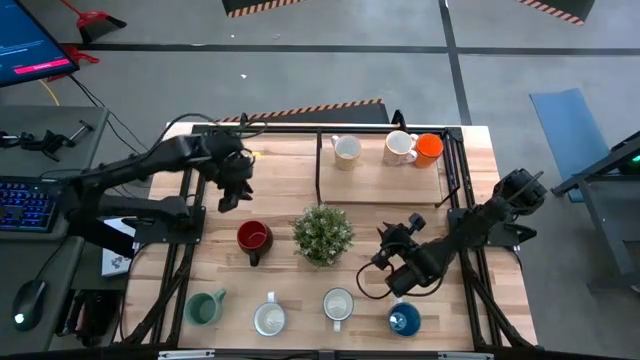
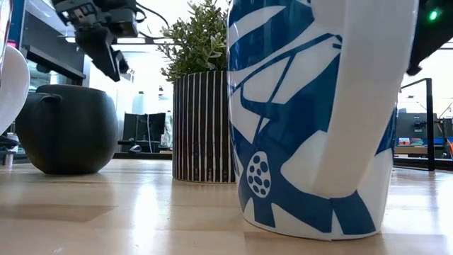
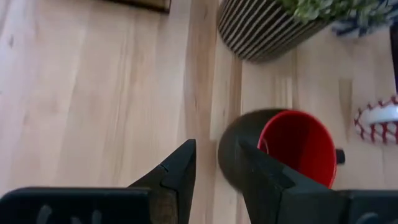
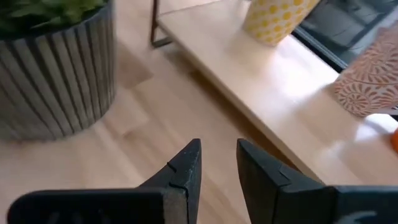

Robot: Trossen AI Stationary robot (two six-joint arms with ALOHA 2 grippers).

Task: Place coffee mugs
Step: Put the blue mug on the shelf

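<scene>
Eight mugs sit on the wooden table, three already on a raised shelf [image 1: 380, 190] at the far edge: a yellow-dotted mug [image 1: 346, 151], a pale patterned mug [image 1: 399, 147] and an orange mug [image 1: 429, 149]. Five remain on the table top: the red mug [image 1: 252, 238] left of a potted plant [image 1: 322, 233], and along the near edge a green mug [image 1: 204, 308], two pale mugs [image 1: 269, 319] [image 1: 338, 304] and a blue mug [image 1: 404, 320].

Judged from the high view, the red mug is the likely next pick for the left arm. It stands upright, opening upward, just nearer the front edge than the left gripper [image 1: 232, 190], which hangs above the table behind the mug and slightly to its left. In the left wrist view the left gripper [image 3: 216, 171] has its fingers slightly parted and empty, and the red mug [image 3: 292, 146] lies just past one fingertip, off to one side rather than between them.

Farther out, the right gripper [image 1: 392, 255] hovers right of the plant, above bare table, fingers a little apart, holding nothing. The left arm is clearly closer to the red mug; the right to the blue one.
</scene>
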